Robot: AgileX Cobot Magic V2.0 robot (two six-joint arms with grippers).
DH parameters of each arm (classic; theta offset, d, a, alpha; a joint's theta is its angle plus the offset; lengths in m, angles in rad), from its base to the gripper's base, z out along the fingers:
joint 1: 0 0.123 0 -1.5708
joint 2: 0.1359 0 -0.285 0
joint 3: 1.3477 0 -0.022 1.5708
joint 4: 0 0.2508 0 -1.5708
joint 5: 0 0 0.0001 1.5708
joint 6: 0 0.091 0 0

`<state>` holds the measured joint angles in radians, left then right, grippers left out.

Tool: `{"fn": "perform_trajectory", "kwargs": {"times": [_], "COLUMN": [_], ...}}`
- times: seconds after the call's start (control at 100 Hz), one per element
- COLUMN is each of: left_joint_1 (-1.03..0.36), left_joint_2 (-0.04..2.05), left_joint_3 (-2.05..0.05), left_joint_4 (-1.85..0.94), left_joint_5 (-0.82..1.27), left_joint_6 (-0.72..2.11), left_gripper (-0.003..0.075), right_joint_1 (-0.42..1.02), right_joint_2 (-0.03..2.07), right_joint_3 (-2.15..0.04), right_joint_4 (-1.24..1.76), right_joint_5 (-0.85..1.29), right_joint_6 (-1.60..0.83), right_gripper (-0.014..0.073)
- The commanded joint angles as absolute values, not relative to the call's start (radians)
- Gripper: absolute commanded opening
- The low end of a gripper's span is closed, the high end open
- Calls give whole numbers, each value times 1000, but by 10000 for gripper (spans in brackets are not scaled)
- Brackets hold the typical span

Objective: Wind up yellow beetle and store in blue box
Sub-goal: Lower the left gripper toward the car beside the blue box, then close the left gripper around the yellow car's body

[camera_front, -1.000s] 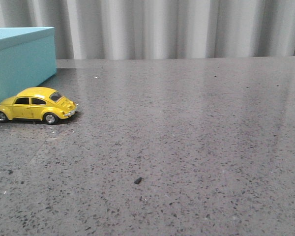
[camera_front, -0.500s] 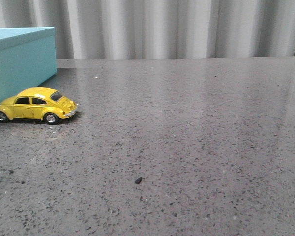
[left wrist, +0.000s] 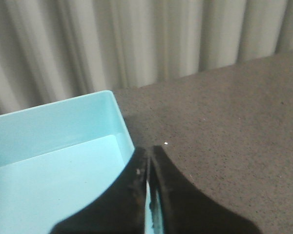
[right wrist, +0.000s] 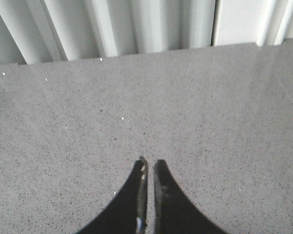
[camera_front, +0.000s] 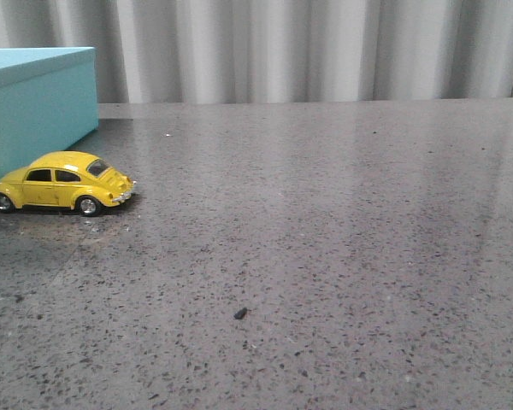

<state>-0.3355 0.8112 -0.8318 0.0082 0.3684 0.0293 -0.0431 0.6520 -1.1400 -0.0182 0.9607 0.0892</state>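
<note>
Task barely begun: beetle (camera_front: 61, 182) unwound on tabletop (camera_front: 325, 239), both pincers closed and empty, left pincer (left wrist: 149, 168) above the open box (left wrist: 53, 161)

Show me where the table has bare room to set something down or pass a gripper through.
Free: the whole stretch of table right of the yellow beetle, back to the curtain, save one small dark speck. The near-left strip in front of the beetle is bare too. Crowded: the far left, where the beetle sits close beside the blue box.
</note>
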Motion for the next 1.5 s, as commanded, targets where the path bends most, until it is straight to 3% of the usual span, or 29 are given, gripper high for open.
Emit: {"fn": "perform_trajectory", "kwargs": {"times": [0.0,0.23,0.47,0.56,1.49], "left_joint_1": [-377,-464,-529,-540,-547], "left_joint_2": [865,983,1056,1083,1213], "left_joint_3": [-913,-1029,-1096,-1119,-1138], "left_joint_4": [0,0,0,0,-65], "left_joint_5": [345,453,516,569,756], "left_joint_6": [74,240,344,373,782], "left_gripper": [-20,15,365,433,475], "right_joint_1": [-49,-49,-49,-49,-49], "right_joint_2": [628,572,545,543,543], "right_joint_3": [-1161,-1077,-1010,-999,-990], "right_joint_4": [-24,-24,-24,-24,-24], "right_joint_5": [887,891,891,887,854], "right_joint_6": [87,87,87,87,87], "right_gripper": [-41,-41,-41,-41,-41]}}
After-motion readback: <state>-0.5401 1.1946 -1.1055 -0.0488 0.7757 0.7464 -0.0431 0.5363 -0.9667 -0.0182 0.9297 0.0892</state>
